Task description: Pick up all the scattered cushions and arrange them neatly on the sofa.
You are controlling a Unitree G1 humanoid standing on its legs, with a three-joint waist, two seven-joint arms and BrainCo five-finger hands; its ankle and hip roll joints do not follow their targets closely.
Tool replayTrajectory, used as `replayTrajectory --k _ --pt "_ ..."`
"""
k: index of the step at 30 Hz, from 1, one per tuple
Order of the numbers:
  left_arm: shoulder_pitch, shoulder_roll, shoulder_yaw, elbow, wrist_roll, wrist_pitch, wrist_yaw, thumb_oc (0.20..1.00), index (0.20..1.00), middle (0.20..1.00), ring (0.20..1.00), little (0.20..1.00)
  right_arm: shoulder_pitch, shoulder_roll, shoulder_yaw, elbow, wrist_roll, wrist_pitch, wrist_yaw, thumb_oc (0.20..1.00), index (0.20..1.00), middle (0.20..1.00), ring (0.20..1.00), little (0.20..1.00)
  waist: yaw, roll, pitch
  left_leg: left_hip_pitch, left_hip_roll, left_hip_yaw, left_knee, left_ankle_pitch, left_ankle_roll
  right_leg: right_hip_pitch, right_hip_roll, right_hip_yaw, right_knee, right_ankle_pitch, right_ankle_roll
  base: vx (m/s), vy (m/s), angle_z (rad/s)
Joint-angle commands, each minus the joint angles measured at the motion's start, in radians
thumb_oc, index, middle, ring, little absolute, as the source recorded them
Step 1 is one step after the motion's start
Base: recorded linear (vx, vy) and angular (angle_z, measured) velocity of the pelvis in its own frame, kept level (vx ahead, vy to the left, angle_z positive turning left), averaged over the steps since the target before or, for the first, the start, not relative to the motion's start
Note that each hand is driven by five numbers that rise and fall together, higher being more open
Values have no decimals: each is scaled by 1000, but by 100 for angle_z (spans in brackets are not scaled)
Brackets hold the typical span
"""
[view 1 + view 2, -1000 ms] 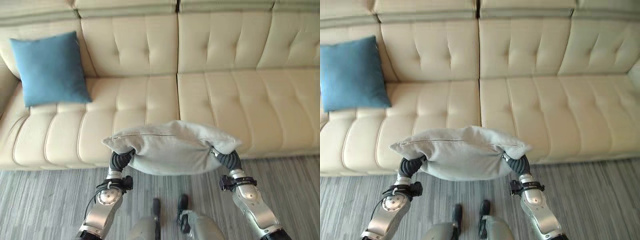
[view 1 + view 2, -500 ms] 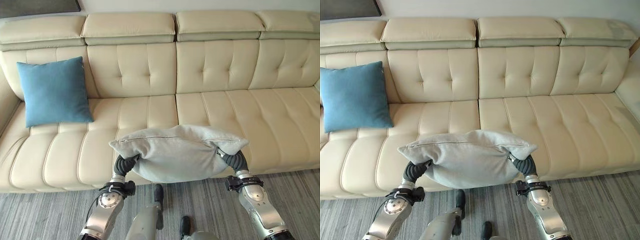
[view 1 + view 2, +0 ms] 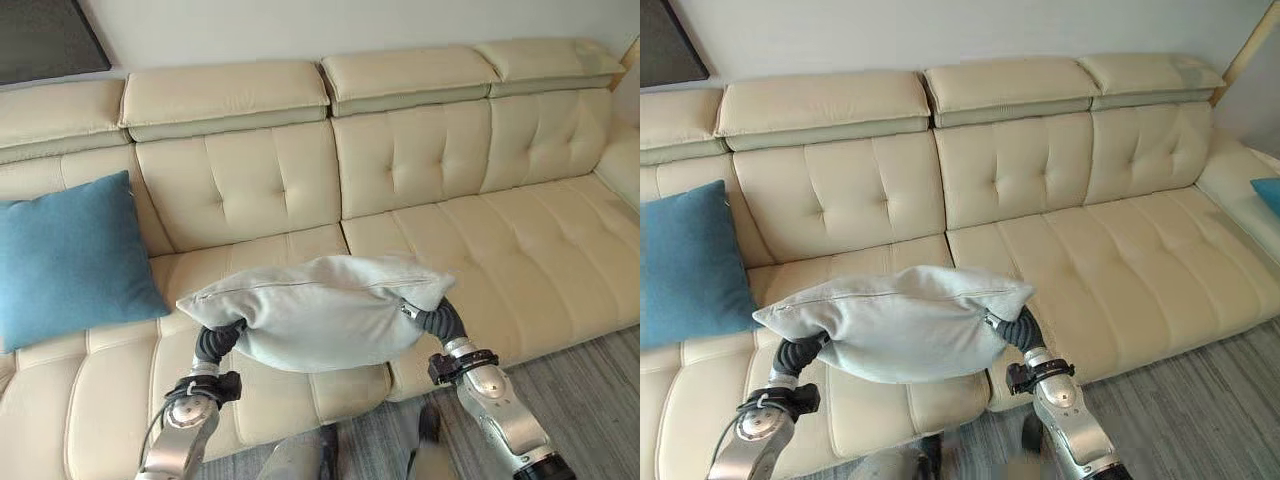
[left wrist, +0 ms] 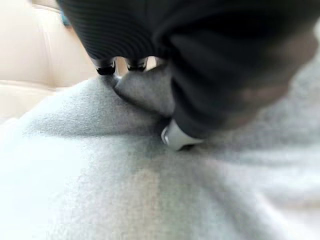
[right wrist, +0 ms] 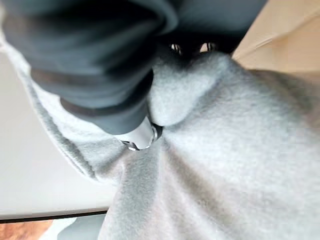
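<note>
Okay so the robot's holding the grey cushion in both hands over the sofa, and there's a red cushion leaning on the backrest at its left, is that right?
Not quite: the leaning cushion is blue, not red. The left eye view shows the blue cushion against the sofa backrest at the robot's left. The rest holds: the left hand and right hand pinch the grey cushion above the seat.

Soft even daylight — blurry wrist close-ups

2 silver-grey arms end in the left hand [image 3: 219, 340] and right hand [image 3: 437, 321], both under dark ribbed covers.
</note>
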Motion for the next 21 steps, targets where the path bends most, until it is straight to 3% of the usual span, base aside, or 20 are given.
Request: replayTrajectory --k 1,5,12,15,18,21 --pt "-23 4 -30 -129 -22 -78 -32 200 200 200 200 200 -83 -16 -72 -115 33 -105 35 200 200 200 200 200 -4 -16 -42 79 89 -70 -106 31 -51 160 56 -104 -58 22 -45 90 -417 172" --pt "-61 -11 -40 -106 -14 -72 -11 200 200 200 200 200 -101 -45 -89 -110 11 -96 8 200 200 200 200 200 -12 17 -58 106 114 -102 -188 84 -83 207 90 -180 -66 -31 -78 107 -232 88" --pt "-225 -19 -101 -44 40 -75 83 200 200 200 200 200 -279 -31 -31 -36 -55 -102 -99 200 200 200 200 200 -22 25 -78 155 123 -95 -248 99 -102 259 107 -199 -106 -44 -81 87 -31 -4" --pt "-385 -23 -158 44 66 -82 153 200 200 200 200 200 -444 -11 15 56 -85 -111 -174 200 200 200 200 200 -26 25 -61 141 122 -94 -248 104 -106 248 108 -199 -106 -41 -80 -55 -8 0" --pt "-756 17 -260 276 97 -84 281 200 200 200 200 200 -790 -17 110 298 -156 -81 -315 200 200 200 200 200 -26 29 -1 28 126 -97 -248 142 -111 98 108 -181 -55 -19 -76 -260 1 -6" --pt "-946 29 -318 497 38 -70 285 200 200 200 200 200 -976 -66 156 517 -156 -31 -360 200 200 200 200 200 -24 27 18 -55 123 -101 -248 174 -115 13 106 -171 -35 -3 -73 -68 10 -2"
